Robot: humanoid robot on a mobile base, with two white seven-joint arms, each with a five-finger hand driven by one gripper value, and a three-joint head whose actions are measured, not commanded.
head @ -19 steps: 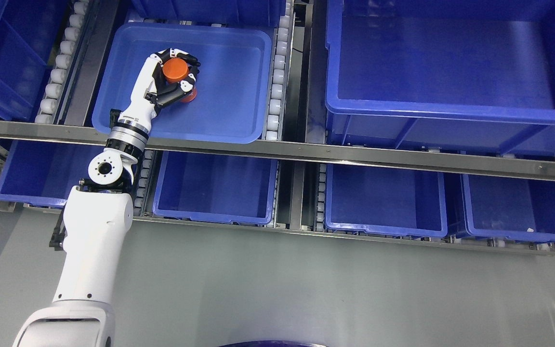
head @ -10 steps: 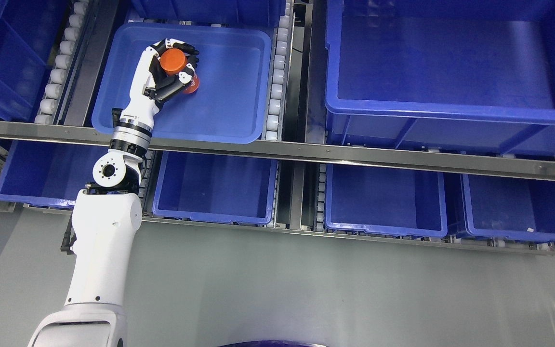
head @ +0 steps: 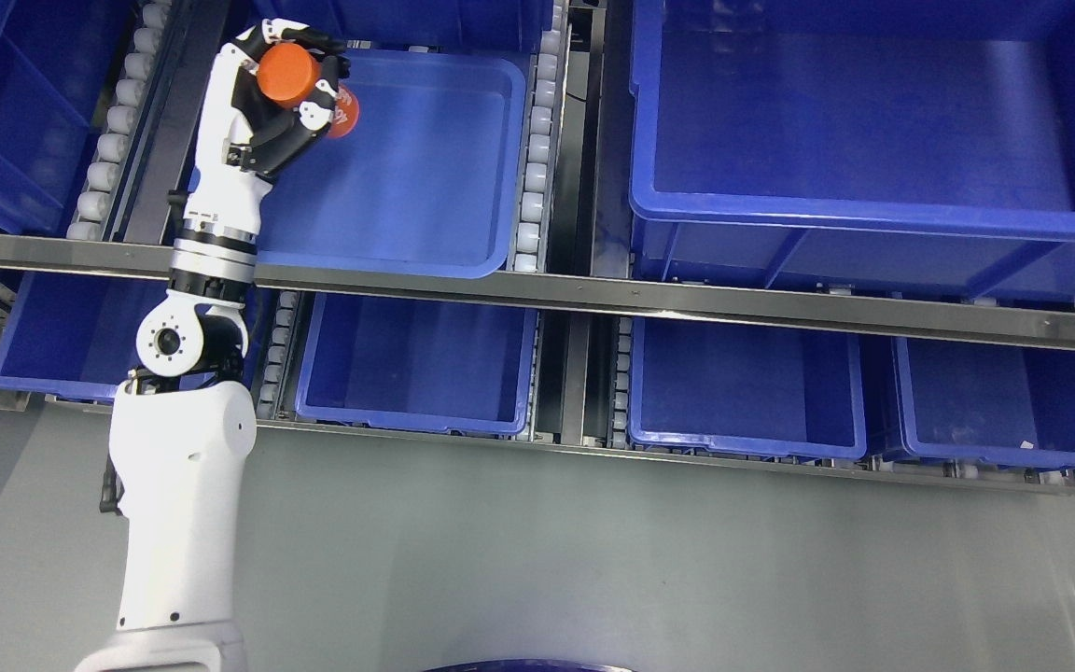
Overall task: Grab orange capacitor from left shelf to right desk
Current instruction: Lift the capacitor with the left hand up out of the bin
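We hold the round orange capacitor (head: 287,73) over the shallow blue plastic tray's (head: 425,177) far left corner.
Our white left arm reaches upward; the left hand's (head: 272,103) fingers (head: 314,112) curl tightly around it.

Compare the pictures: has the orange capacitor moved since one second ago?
Yes. Held in the left hand, the orange capacitor moved up and leftward, toward the blue tray's far left corner.

Orange cylindrical capacitor (head: 287,73), upper left of the frame, tilted, flat end toward the camera, enclosed by fingers.
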